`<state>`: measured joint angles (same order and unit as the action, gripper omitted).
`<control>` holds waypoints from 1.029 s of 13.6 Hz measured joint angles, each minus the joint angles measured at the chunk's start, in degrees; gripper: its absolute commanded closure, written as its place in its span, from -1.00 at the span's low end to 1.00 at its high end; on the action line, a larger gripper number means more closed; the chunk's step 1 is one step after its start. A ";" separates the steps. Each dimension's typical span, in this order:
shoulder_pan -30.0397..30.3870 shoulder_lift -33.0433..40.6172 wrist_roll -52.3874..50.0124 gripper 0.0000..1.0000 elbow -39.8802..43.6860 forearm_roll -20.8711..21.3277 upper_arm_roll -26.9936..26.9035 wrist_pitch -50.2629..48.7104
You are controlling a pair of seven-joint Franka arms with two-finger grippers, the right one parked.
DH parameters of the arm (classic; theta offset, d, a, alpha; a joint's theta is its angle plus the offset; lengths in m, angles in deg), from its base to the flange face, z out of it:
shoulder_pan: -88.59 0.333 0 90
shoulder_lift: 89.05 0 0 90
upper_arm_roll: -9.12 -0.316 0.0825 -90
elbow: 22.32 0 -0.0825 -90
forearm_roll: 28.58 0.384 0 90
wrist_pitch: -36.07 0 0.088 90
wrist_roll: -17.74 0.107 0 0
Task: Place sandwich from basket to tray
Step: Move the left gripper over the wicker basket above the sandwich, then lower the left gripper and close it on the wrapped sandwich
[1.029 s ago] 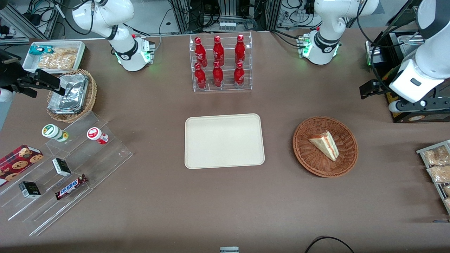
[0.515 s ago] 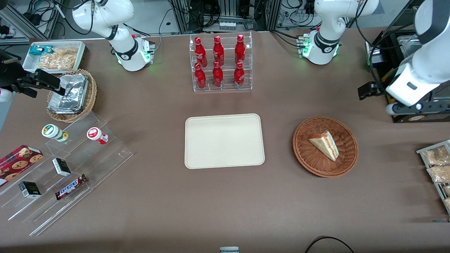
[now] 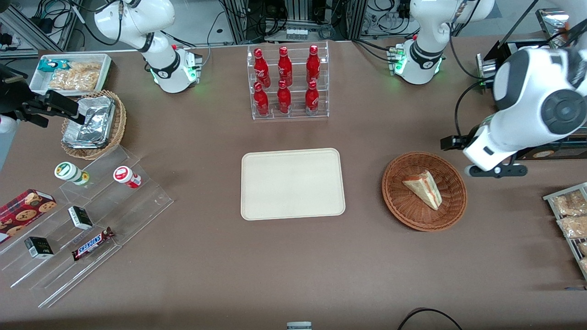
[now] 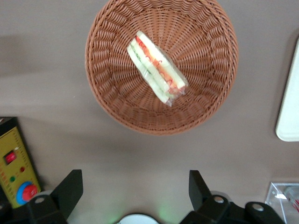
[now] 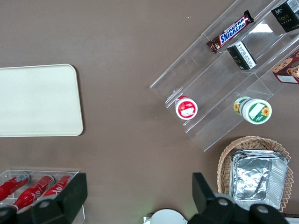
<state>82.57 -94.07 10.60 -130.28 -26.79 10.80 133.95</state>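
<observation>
The brown surface [image 3: 206, 256] carries a bare tray [image 3: 292, 183] at its middle. The sandwich [image 4: 156, 69] lies in the basket [image 4: 112, 93], untouched. The hand [image 4: 135, 186] hovers beside the basket, fingers spread and empty. Grasping, lifting and placing all remain.

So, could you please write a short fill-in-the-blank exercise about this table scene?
1. The sandwich lies in the round wicker ____.
2. The cream tray holds ____ items.
3. The clear rack nearer the arm bases holds ____ red bottles.
4. The gripper hovers near the basket with its fingers ____.

Missing words: basket; no; six; open
</observation>
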 measured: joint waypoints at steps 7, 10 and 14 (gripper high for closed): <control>-1.39 0.03 -9.92 -1.00 -11.18 0.08 0.02 15.66; -1.65 0.04 -19.22 -1.00 -12.91 0.19 0.04 19.95; -1.91 -0.05 -37.59 -1.00 -16.59 0.25 0.04 27.52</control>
<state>80.66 -94.12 -27.00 -146.87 -26.54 10.83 161.47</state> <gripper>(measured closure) 0.000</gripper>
